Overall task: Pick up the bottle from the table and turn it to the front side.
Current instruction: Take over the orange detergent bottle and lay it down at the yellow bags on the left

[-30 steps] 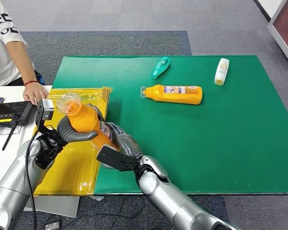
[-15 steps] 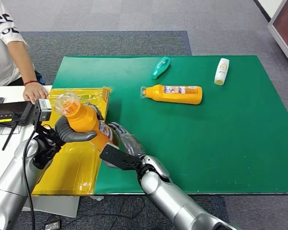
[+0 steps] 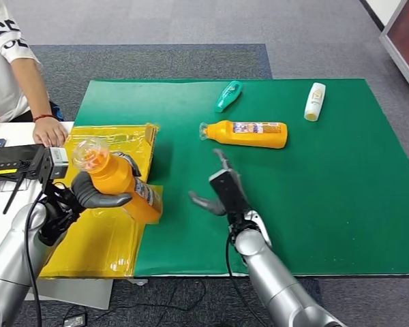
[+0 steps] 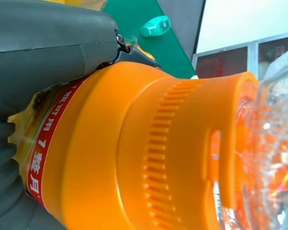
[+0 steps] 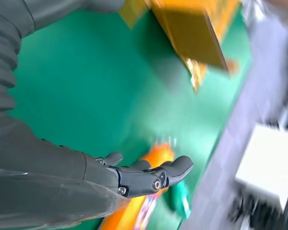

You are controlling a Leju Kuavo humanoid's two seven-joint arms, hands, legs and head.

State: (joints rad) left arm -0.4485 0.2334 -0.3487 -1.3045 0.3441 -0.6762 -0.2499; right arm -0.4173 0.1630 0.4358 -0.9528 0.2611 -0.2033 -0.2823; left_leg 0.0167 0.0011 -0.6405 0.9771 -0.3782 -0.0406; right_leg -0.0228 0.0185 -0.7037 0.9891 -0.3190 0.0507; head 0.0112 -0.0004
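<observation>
Held bottle [image 3: 121, 185] looking like smooth orange plastic, ribbed grooves on collar, clear glossy cap [image 3: 91, 151] on top, shiny red label band [image 4: 44, 143]. Left hand [image 3: 92, 192] showing matt grey plastic, ribbed cover by wrist. Right hand [image 3: 224, 189] same dull grey, dark fingers [image 5: 150, 175] with small metal pins. Arms gleaming brushed silver metal. Green mat [image 3: 320, 191] looking matt, yellow sheet [image 3: 102, 238] glossy, crinkly plastic. Floor showing grey carpet.
</observation>
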